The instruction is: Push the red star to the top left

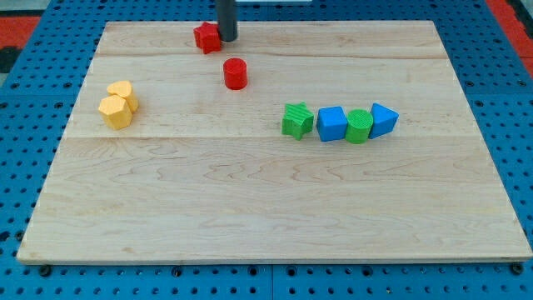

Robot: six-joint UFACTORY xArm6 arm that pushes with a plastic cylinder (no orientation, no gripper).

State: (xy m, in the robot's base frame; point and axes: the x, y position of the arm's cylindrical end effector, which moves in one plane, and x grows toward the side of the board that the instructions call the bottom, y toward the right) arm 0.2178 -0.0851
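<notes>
The red star (206,37) lies near the view's top edge of the wooden board (266,208), left of centre. My tip (227,38) stands right beside it on its right side, touching or nearly touching it. A red cylinder (236,73) stands a little below and to the right of the star, apart from my tip.
Two yellow blocks (118,104) sit together at the view's left. A row at the right of centre holds a green star (297,120), a blue cube (331,124), a green cylinder (359,126) and a blue triangle-like block (383,119). Blue pegboard surrounds the board.
</notes>
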